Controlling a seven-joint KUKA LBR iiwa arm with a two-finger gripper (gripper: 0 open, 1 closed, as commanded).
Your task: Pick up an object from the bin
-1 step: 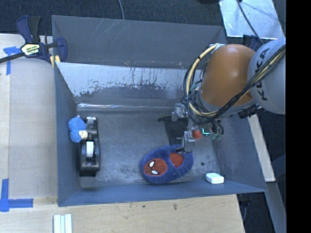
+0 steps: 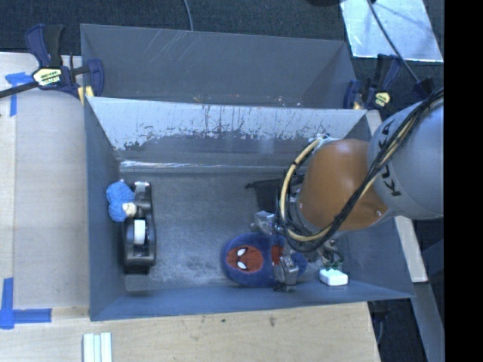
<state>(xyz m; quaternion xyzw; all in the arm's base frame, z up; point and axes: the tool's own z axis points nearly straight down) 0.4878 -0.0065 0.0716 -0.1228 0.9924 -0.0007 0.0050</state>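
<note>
My gripper (image 2: 281, 266) is low in the bin near the front wall, right of the middle. It is against the right edge of a round blue thing with a red spider-mask face (image 2: 244, 260) on its top. A small white piece with a green bit (image 2: 333, 277) lies just right of the gripper by the front wall. A dark, flat thing (image 2: 264, 193) lies behind the gripper, partly hidden by the arm.
A black tape dispenser with a white roll (image 2: 139, 234) lies at the left side of the bin. A blue crumpled thing (image 2: 118, 199) touches its far end. The arm's orange cover and cables hang over the right part of the bin.
</note>
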